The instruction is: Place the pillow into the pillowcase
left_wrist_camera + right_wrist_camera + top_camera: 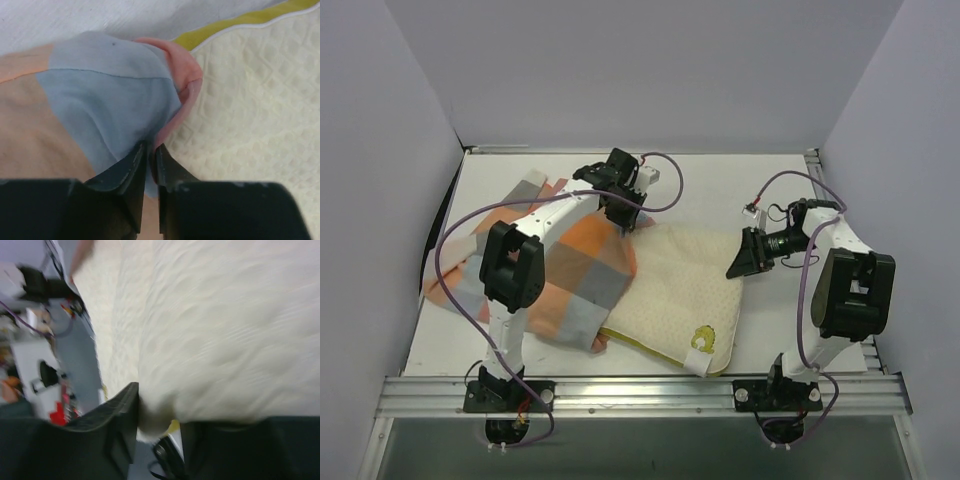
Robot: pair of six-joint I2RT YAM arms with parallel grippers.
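The checked pillowcase [545, 275] lies crumpled at the left of the table, overlapping the left side of the cream pillow [680, 285]. The pillow's yellow figure and white tag [702, 345] are at its near right corner. My left gripper [623, 212] is at the far end of the pillowcase. In the left wrist view it [150, 149] is shut on a blue and pink fold of the pillowcase [110, 100], beside the dotted pillow [250, 115]. My right gripper [742, 258] is at the pillow's right edge. In the blurred right wrist view it [159, 409] is partly open around the pillow's edge.
The white table [770, 190] is boxed in by pale walls on three sides. An aluminium rail [640, 392] carrying both arm bases runs along the near edge. Purple cables [445, 250] loop from each arm.
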